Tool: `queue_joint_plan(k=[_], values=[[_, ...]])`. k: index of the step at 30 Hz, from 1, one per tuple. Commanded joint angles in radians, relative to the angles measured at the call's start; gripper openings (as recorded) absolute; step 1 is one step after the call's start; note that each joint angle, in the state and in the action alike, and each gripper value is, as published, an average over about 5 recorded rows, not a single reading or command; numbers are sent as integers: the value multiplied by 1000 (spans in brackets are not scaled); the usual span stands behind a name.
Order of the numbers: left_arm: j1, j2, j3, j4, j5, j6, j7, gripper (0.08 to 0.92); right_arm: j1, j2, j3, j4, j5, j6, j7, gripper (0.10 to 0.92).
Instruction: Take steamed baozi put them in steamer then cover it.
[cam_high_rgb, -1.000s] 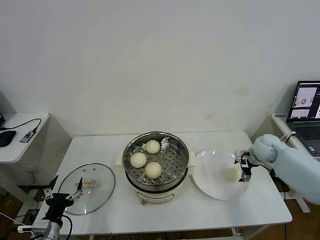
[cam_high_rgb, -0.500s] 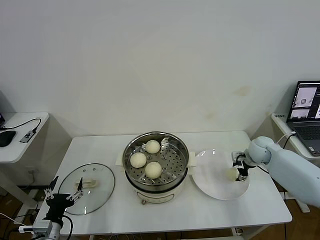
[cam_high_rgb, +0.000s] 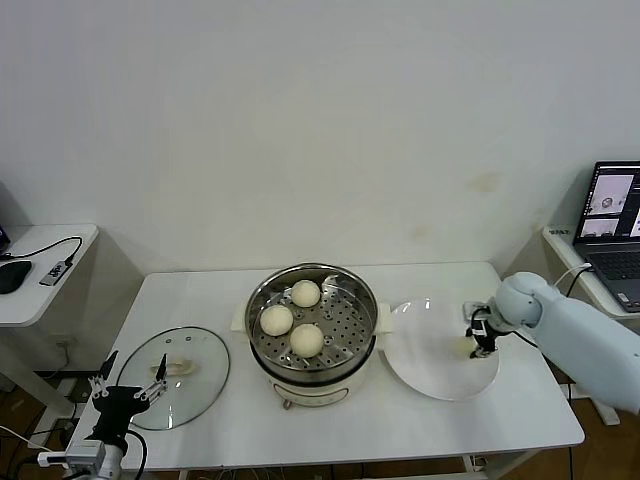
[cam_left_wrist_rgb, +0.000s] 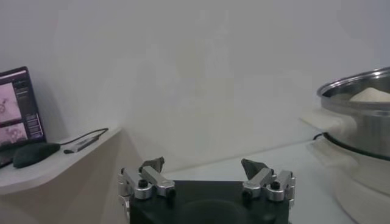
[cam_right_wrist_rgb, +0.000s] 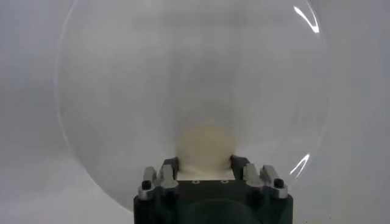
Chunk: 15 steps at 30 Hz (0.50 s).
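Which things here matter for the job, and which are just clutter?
Job: three baozi in the steamer; fourth baozi on the plate, between the right hand's fingers; lid.
Clutter: laptop, mouse, cable. Left hand idle by the lid.

My steamer (cam_high_rgb: 312, 325) was polished, perforated steel on a cream plastic base. The baozi (cam_high_rgb: 306, 340) looked matt and smooth, the plate (cam_high_rgb: 430, 370) glossy white, the lid (cam_high_rgb: 175, 362) clear glass.

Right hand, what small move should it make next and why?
Probably close the right hand on the last baozi and lift. That bun lies on the plate between the open fingers, while three buns already sit in the steamer. The left hand waits open beside the table.
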<state>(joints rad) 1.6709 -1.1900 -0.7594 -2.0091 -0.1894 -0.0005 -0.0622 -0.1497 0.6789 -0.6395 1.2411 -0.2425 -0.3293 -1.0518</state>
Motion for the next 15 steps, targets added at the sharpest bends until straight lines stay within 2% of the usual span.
queue_joint_plan(k=[1, 8, 15], values=[[-2, 3, -1, -1, -1, 2, 0, 823, 205, -51, -137, 91, 119, -34, -2, 499], [-11, 5, 7, -2, -2, 3, -1, 823, 559, -37, -368, 196, 335, -96, 1, 509], [-16, 12, 9, -3, -6, 3, -1, 823, 859, 86, -568, 271, 559, -190, 35, 515]])
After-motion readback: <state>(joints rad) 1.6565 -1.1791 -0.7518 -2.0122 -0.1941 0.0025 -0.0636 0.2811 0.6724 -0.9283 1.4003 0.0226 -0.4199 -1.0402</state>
